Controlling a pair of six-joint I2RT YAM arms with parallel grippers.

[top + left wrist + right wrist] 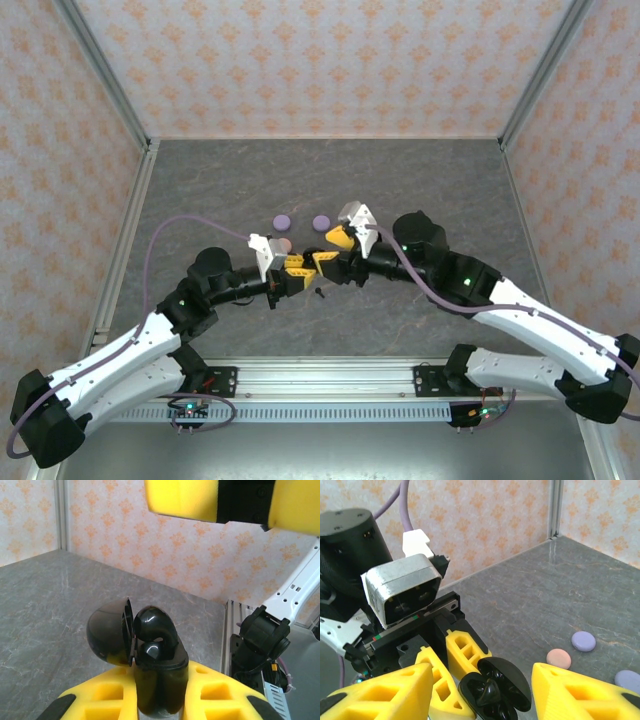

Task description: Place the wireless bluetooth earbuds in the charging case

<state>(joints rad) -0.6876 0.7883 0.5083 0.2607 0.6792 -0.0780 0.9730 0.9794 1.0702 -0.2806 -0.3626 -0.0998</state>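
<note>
My left gripper (159, 702) is shut on the black charging case (156, 680), which it holds upright with the lid (107, 632) swung open to the left. A black earbud (152, 627) rests in the case's mouth, its curved body standing above the rim. In the right wrist view the case (512, 680) and earbud (492, 694) lie between the spread fingers of my right gripper (485, 692). That gripper is open and touches neither. In the top view both grippers meet at mid-table, left gripper (290, 268) and right gripper (326, 262). A small black earbud (320, 294) lies on the table below them.
Two closed lilac cases (283, 220) (321, 222) and a pink one (285, 244) sit on the grey table (430, 180) just behind the grippers. The pink case (558, 658) and a lilac case (583, 641) show beside the right finger. Patterned walls enclose three sides.
</note>
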